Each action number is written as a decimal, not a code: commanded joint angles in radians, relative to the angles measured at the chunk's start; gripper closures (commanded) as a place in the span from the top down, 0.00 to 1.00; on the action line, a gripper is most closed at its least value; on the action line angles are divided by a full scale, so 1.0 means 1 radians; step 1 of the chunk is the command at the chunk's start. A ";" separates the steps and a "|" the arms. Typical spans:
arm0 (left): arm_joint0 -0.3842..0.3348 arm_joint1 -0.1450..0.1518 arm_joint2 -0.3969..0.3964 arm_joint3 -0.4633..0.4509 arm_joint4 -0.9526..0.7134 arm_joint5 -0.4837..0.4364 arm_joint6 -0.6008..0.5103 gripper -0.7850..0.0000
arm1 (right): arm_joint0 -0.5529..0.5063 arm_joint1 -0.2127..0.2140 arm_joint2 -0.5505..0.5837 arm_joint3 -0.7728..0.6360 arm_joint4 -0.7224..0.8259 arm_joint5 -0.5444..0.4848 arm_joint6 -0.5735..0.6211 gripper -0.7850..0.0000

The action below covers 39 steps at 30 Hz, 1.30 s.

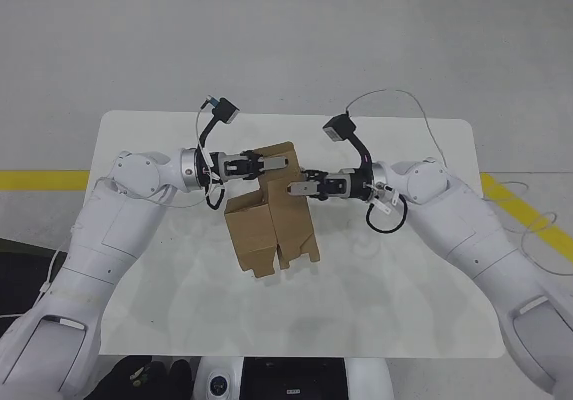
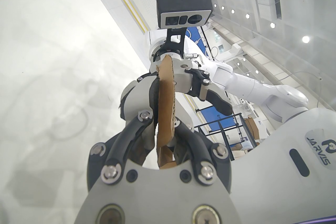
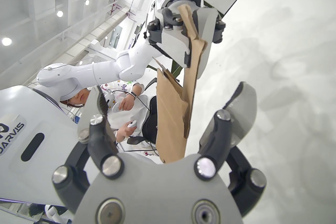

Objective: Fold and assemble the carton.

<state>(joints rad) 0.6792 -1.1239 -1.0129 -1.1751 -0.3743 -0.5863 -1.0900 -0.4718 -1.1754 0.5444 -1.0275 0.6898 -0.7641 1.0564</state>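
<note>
The left end effector (image 2: 164, 114) is clamping an upper edge of the brown corrugated cardboard carton (image 1: 271, 215), which is hanging part-unfolded over the white surface (image 1: 146, 140). The right end effector (image 3: 170, 95) is straddling a panel with fingers spread, so the carton is likely risking a twist or slip.

The carton (image 1: 269, 225) is matt brown corrugated cardboard; the table (image 1: 366, 300) is smooth, faintly glossy white.
</note>
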 commanded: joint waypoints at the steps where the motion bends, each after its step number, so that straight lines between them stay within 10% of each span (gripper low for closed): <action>1: -0.001 0.000 0.000 0.000 -0.004 0.005 -0.001 0.00 | 0.003 0.000 -0.010 0.000 0.009 0.006 0.006 0.45; 8: 0.002 0.000 -0.003 0.000 -0.005 0.006 -0.015 0.00 | 0.011 0.003 -0.038 -0.001 0.023 0.007 0.007 0.02; 14: 0.003 0.000 -0.006 0.004 -0.009 0.011 -0.018 0.00 | 0.017 0.006 -0.058 -0.007 0.040 0.014 0.014 0.00; 16: 0.001 0.000 -0.007 0.003 -0.018 0.013 -0.024 0.25 | 0.019 0.007 -0.062 -0.006 0.046 0.015 0.015 0.00; 17: 0.002 -0.001 -0.008 0.003 -0.033 0.013 -0.027 0.92 | 0.020 0.007 -0.063 -0.006 0.048 0.015 0.015 0.00; 18: 0.002 -0.001 -0.010 0.004 -0.049 0.019 -0.034 1.00 | 0.021 0.008 -0.064 -0.003 0.049 0.012 0.012 0.00; 29: 0.001 0.011 -0.091 0.005 -0.112 0.032 -0.006 1.00 | 0.020 0.013 -0.062 0.063 0.065 -0.036 -0.036 0.00; 39: 0.144 0.047 -0.191 -0.062 0.042 0.001 0.096 1.00 | 0.013 0.020 0.005 0.194 0.049 -0.104 -0.104 0.00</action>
<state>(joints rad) 0.8006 -1.0811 -1.1944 -1.2230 -0.3364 -0.5888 -0.9943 -0.4592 -1.1553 0.5415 -0.8417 0.7398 -0.8633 0.9568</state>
